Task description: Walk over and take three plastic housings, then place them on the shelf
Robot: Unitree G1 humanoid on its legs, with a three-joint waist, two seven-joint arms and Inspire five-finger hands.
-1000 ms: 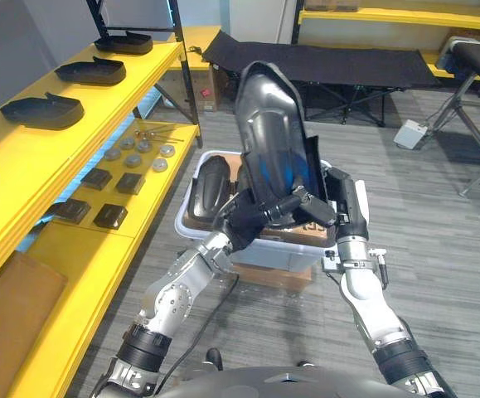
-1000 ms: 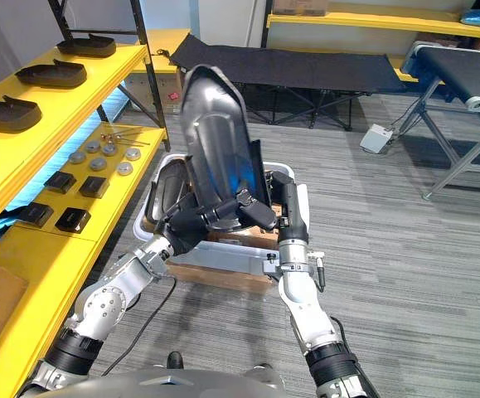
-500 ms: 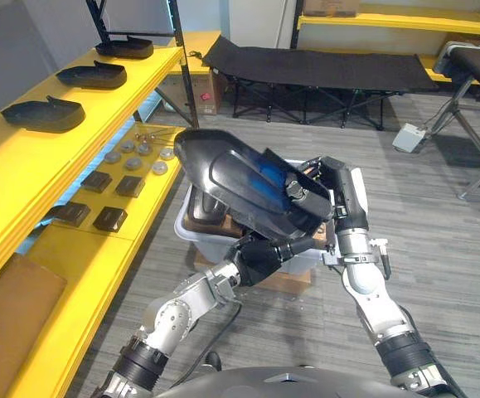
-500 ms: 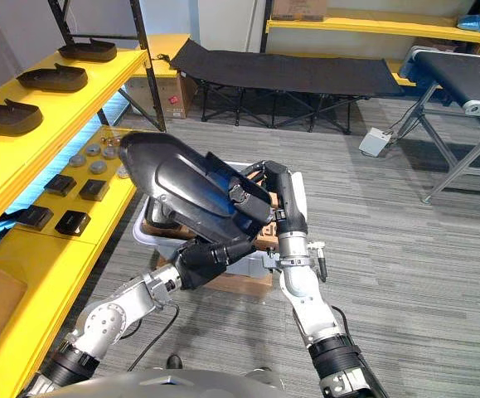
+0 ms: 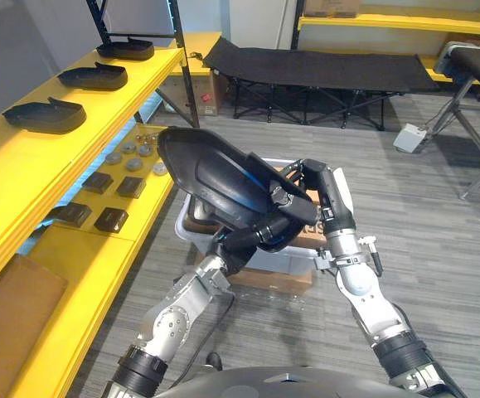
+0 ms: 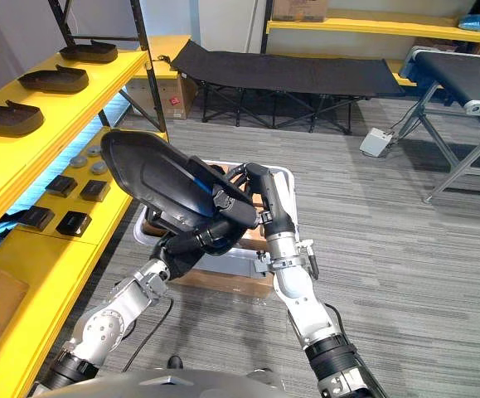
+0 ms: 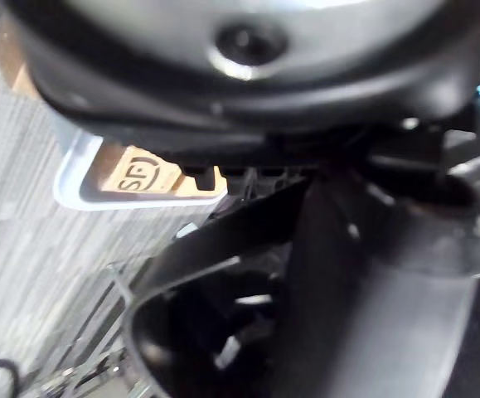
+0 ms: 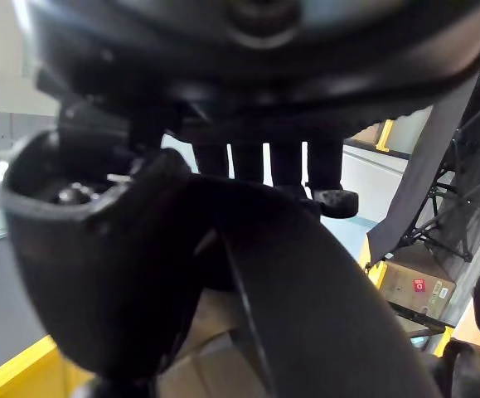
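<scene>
Plastic housing (image 5: 210, 170) gripped by the right hand over the white bin (image 5: 185, 225).
Left eye view: the left hand (image 5: 254, 235) rests open against the housing from beneath, the right hand (image 5: 304, 189) curls over its lower end; 3 more housings (image 5: 93, 76) lie on the yellow shelf (image 5: 24, 170)'s top level. Right eye view: the housing tilts, high end toward the shelf. Left wrist view: housing close above the bin's corner. Right wrist view: fingers (image 8: 264, 166) curled against the housing.

The raised housing (image 5: 215, 178) covers most of the white bin (image 5: 186, 230) — a cardboard box can be made out inside.
</scene>
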